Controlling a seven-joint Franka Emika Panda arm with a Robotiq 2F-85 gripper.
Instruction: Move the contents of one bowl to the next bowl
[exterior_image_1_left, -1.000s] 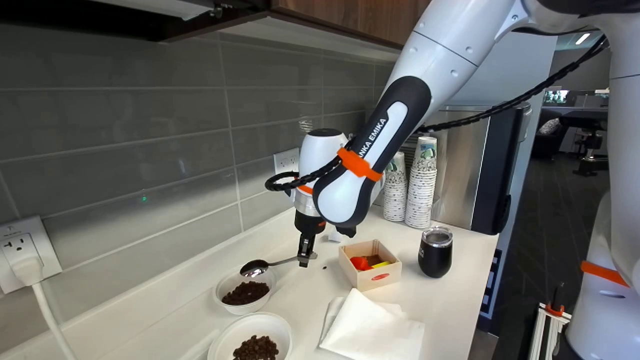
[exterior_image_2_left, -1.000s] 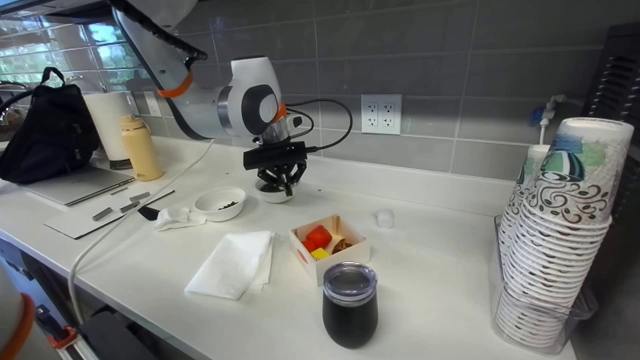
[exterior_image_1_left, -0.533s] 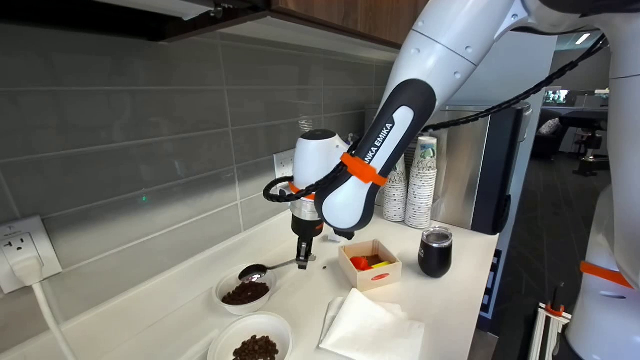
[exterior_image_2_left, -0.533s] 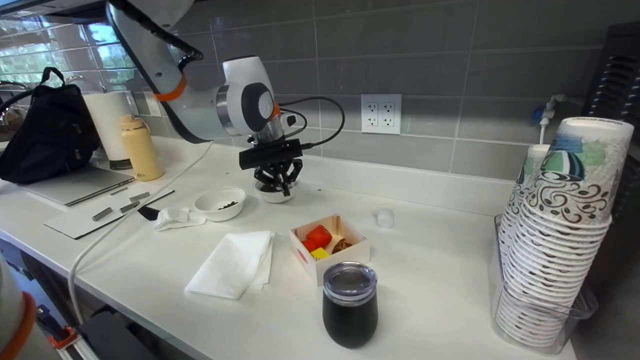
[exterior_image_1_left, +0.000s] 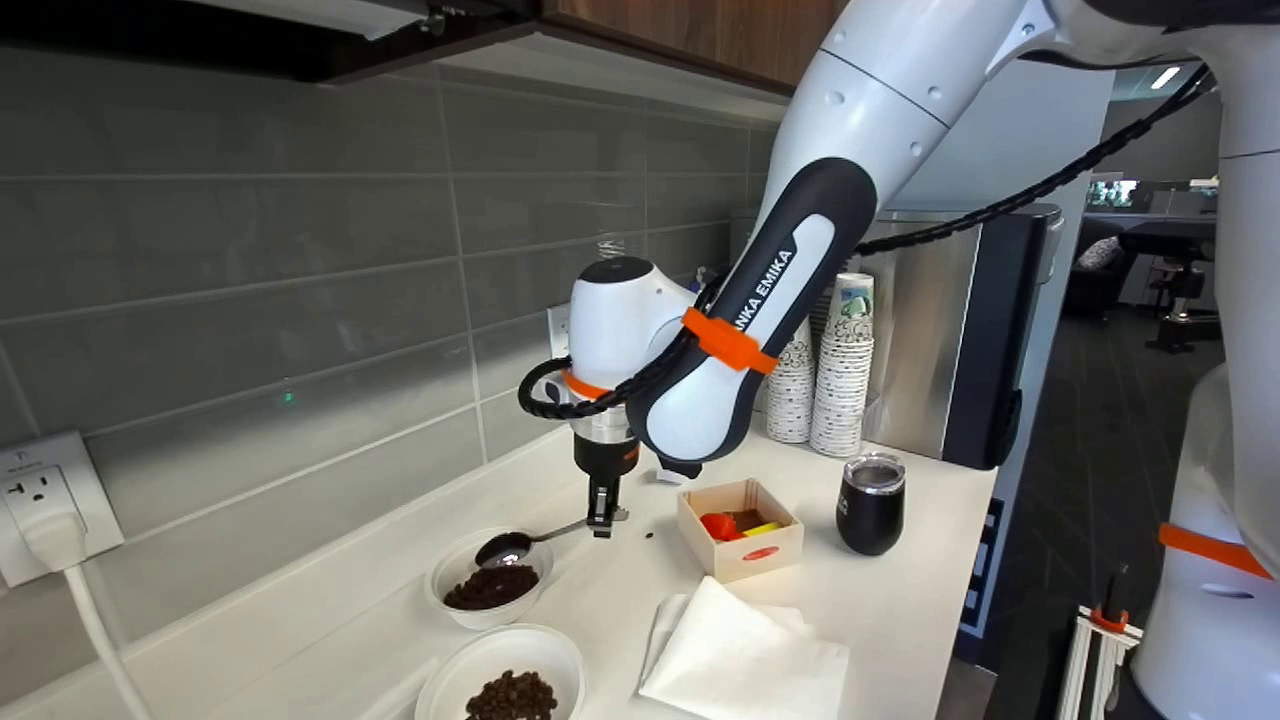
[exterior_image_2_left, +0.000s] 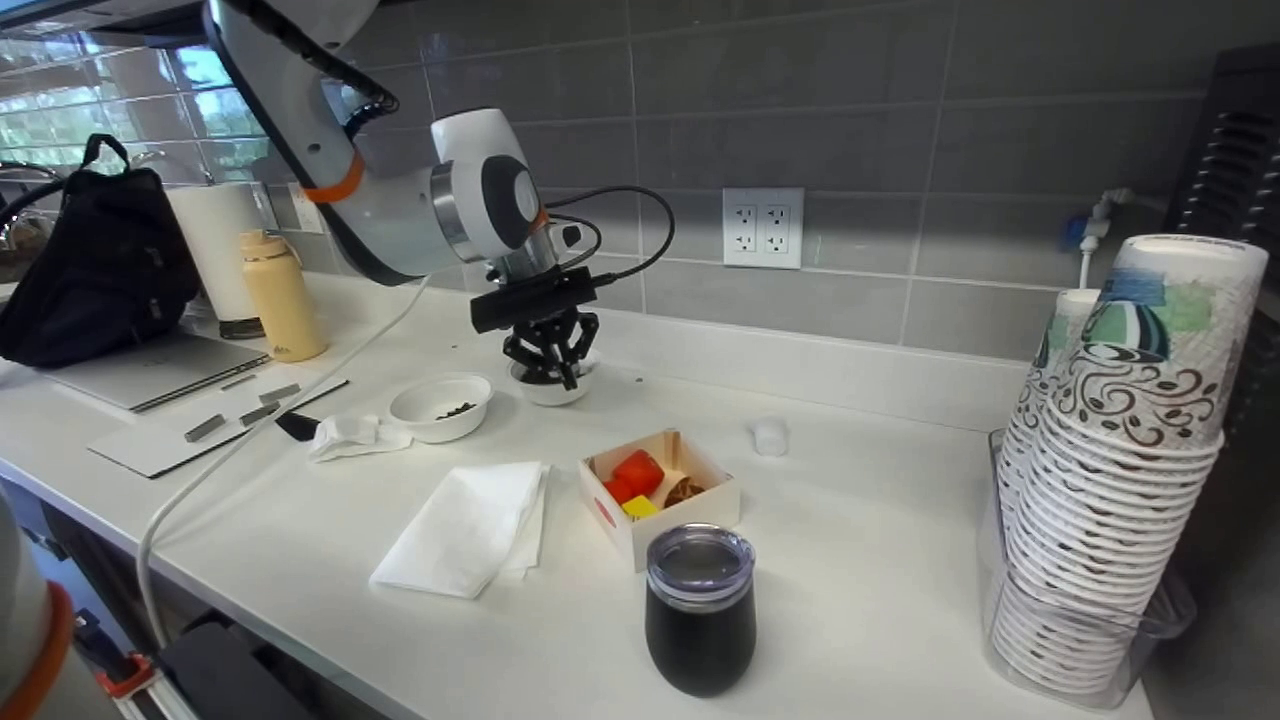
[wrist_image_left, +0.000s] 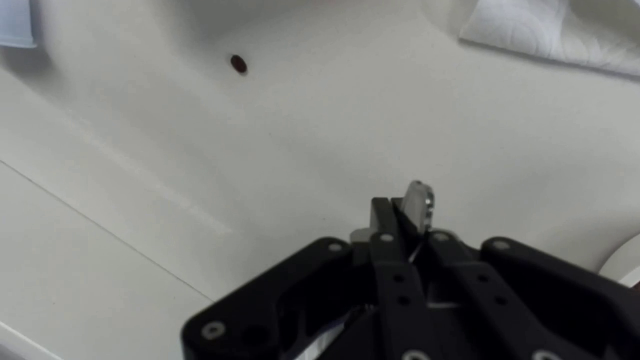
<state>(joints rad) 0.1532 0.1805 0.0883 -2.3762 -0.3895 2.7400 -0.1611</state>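
See the hand (exterior_image_1_left: 601, 525) clamped tight on the handle (exterior_image_1_left: 565, 529) of the spoon (exterior_image_1_left: 503, 549), well back from the scoop, with no more gap than the thickness of the metal. Find the heap of dark brown bits (exterior_image_1_left: 490, 590) in the bowl (exterior_image_1_left: 455, 565) under the scoop, and a second heap (exterior_image_1_left: 512, 697), much alike, in the next bowl (exterior_image_1_left: 480, 655), just beside. Judge this as the scooping step, probably about to dip — but with dark bits in both bowls, cannot be certain of the direction. See the scoop empty; cannot tell whether touching the bits.

To do it well, sink the leading edge into the thick of the heap first, then push along towards the wall of the bowl and level out before lifting. Tilt slowly and steadily; expect some swivelling of the thin handle between the fingers (wrist_image_left: 382, 220) once weighted at one end. Rise clear of the rim before crossing; avoid nudging the bowl, likely light and quick to slide on the bench (wrist_image_left: 325, 125). Carry level and low, then tip over the middle of the next bowl, not the edge. Mind spills — note one stray dark bit (wrist_image_left: 239, 64) on the bench, near the hand. Prefer several small loads to one heaped one.
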